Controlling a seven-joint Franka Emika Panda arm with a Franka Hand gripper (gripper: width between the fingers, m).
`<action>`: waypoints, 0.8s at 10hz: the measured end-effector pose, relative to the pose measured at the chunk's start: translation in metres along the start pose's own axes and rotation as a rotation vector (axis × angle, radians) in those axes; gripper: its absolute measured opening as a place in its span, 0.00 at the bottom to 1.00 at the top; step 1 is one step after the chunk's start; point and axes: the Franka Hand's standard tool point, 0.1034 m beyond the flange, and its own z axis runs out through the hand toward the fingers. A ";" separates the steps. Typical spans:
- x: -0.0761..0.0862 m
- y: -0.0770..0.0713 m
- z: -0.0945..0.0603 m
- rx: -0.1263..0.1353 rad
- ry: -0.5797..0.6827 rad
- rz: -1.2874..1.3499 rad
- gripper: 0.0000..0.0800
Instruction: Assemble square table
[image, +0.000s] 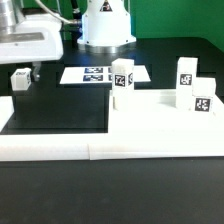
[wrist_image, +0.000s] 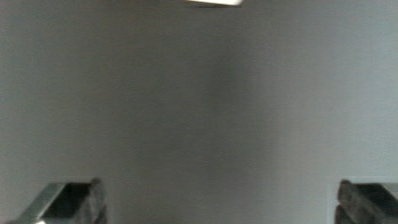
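Note:
The square tabletop slab (image: 160, 122) lies flat at the exterior view's right. Three white tagged legs stand on or by it: one at its far-left corner (image: 122, 80) and two at the right (image: 187, 72) (image: 200, 101). A fourth leg (image: 20, 78) lies on its side on the black table at the far left. My gripper (image: 31, 68) hangs at the upper left, just beside that fourth leg. In the wrist view my gripper (wrist_image: 217, 202) is open, with its dark fingertips (wrist_image: 71, 202) far apart and only a blurred grey surface between them.
The marker board (image: 98, 73) lies flat between the robot base (image: 106, 22) and the slab. A low white border wall (image: 50, 150) runs along the front and up the left side (image: 5, 112).

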 end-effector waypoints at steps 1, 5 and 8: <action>-0.011 0.006 0.006 0.030 -0.109 0.073 0.81; -0.032 -0.001 0.014 0.140 -0.498 0.172 0.81; -0.037 -0.004 0.020 0.171 -0.671 0.154 0.81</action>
